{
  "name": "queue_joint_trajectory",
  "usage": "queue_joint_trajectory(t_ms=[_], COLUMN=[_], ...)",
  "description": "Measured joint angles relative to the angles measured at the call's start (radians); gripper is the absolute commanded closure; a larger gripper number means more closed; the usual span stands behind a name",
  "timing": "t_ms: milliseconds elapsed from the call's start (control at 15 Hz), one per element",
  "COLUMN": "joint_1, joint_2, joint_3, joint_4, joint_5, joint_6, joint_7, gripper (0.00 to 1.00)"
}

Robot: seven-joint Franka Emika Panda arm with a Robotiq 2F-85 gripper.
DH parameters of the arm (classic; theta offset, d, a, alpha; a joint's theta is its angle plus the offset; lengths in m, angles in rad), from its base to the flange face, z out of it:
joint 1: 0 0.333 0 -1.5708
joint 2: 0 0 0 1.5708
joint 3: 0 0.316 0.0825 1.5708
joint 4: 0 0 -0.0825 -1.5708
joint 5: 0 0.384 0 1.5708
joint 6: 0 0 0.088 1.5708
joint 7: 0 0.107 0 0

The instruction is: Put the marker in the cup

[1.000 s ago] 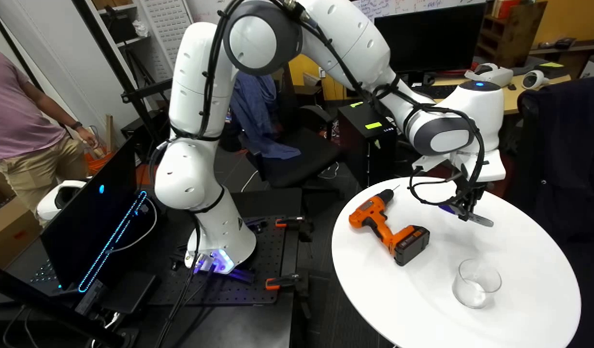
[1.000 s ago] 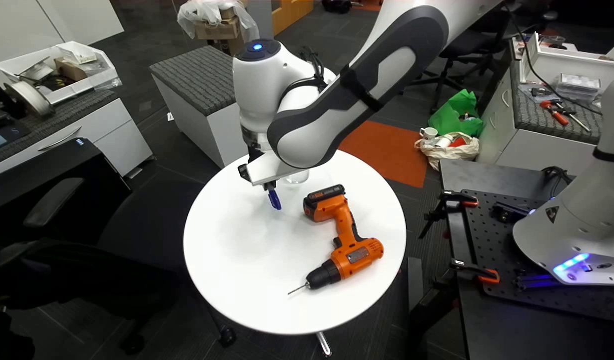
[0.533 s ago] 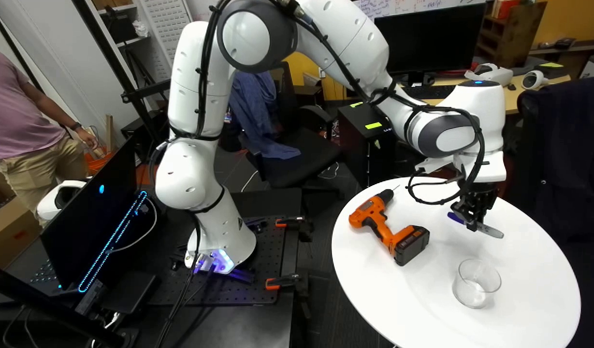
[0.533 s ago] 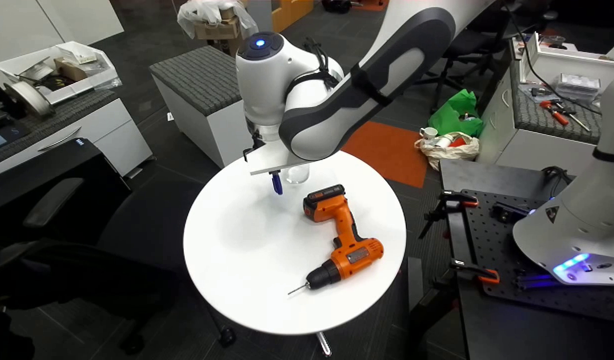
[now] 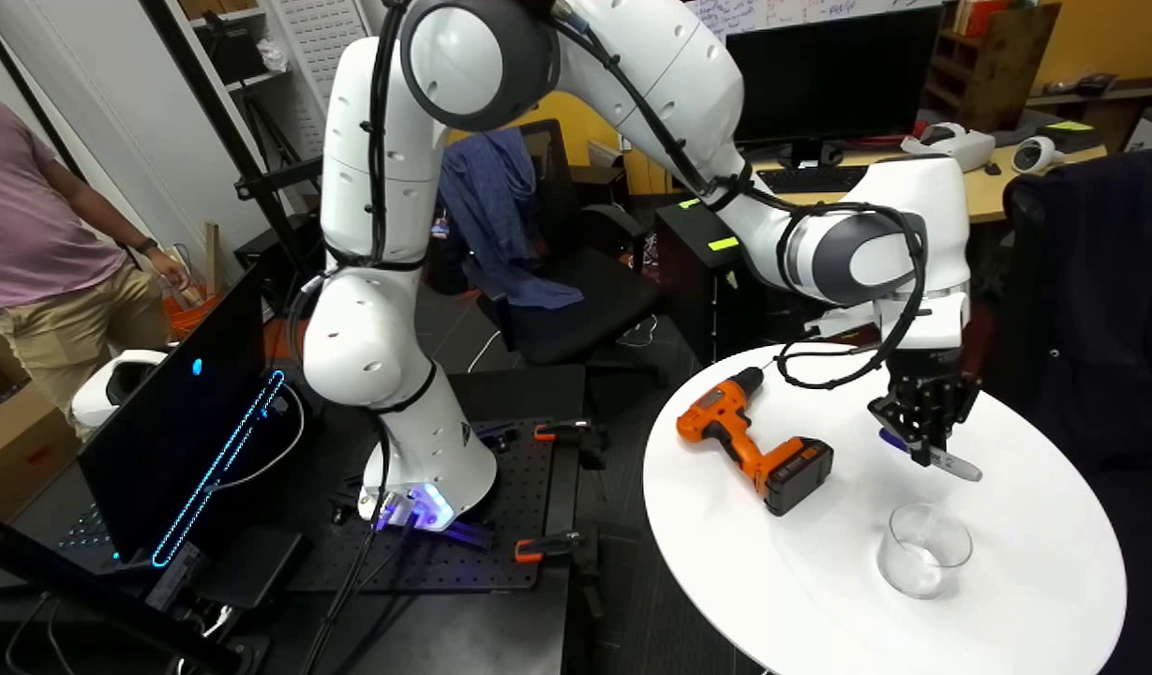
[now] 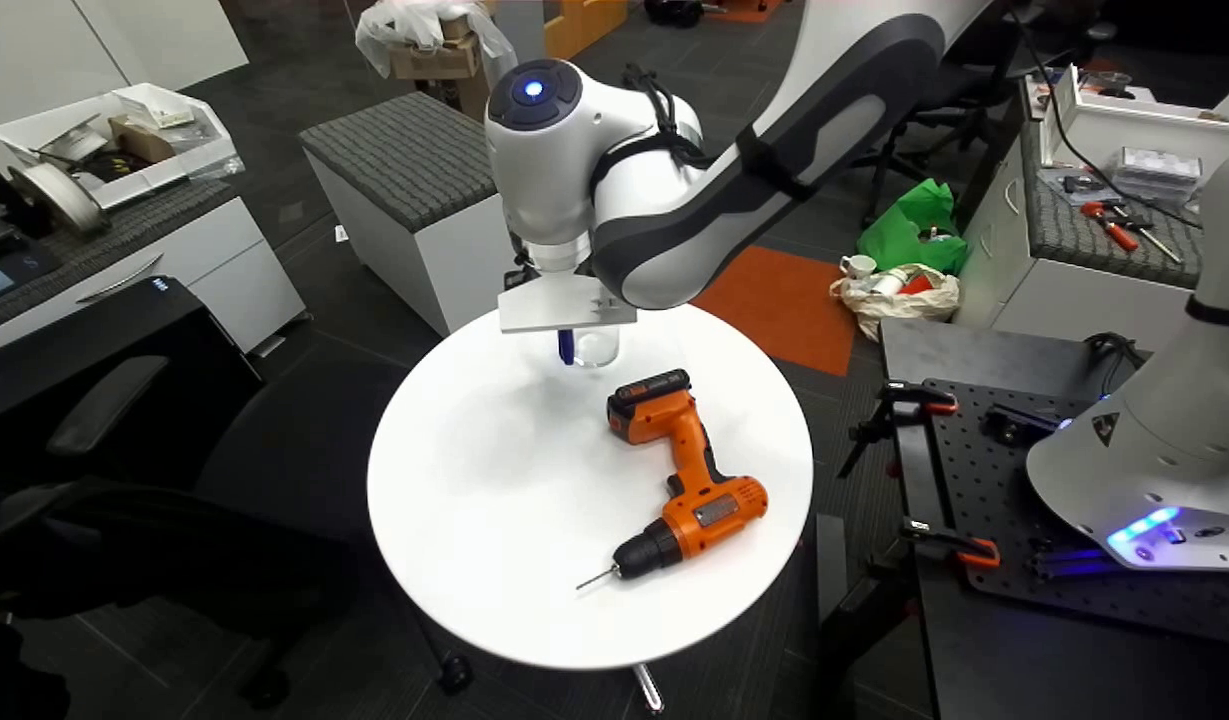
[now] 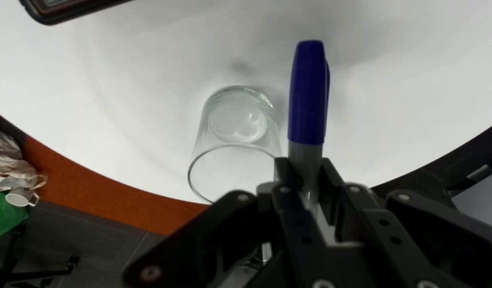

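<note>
A round white table (image 5: 772,581) carries an orange-and-black drill (image 5: 749,454), lying on its side, and a clear cup (image 5: 924,553), upright and apart from the drill. Behind it in an exterior view are a tan desk (image 5: 1025,187) with a dark monitor (image 5: 833,75), a black chair (image 5: 594,305) draped in blue cloth (image 5: 505,230) and, at the far side, a person (image 5: 55,225) in pink, only partly in view. In an exterior view there is a patch of orange floor (image 6: 774,310), with a green bag (image 6: 909,225) and a white mug (image 6: 857,266) near it.

The claw (image 7: 305,172) grips the marker (image 7: 306,130) above the table, near the cup but outside it. The wrist view shows the hold plainly: the fingers (image 7: 282,172) press either side of the grey barrel (image 7: 305,154), and the blue cap (image 7: 308,92) points away from them. There the drill is just a dark corner at the top. In an exterior view the marker's grey end (image 5: 958,465) juts past the fingers, tilted downward; in an exterior view a white bracket (image 6: 564,302) hides the fingers, leaving only the cap visible.
</note>
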State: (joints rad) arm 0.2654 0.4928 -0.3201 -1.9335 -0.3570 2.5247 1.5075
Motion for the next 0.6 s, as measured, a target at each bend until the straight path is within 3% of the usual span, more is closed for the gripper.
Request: queue_joint_trajectory(t_ms=[600], joint_1=[0.003], joint_2=[-0.052], joint_3=[-0.008], joint_4=[-0.036], joint_5=[-0.176], joint_6=[-0.129], joint_7=[0.304], gripper=[0.95])
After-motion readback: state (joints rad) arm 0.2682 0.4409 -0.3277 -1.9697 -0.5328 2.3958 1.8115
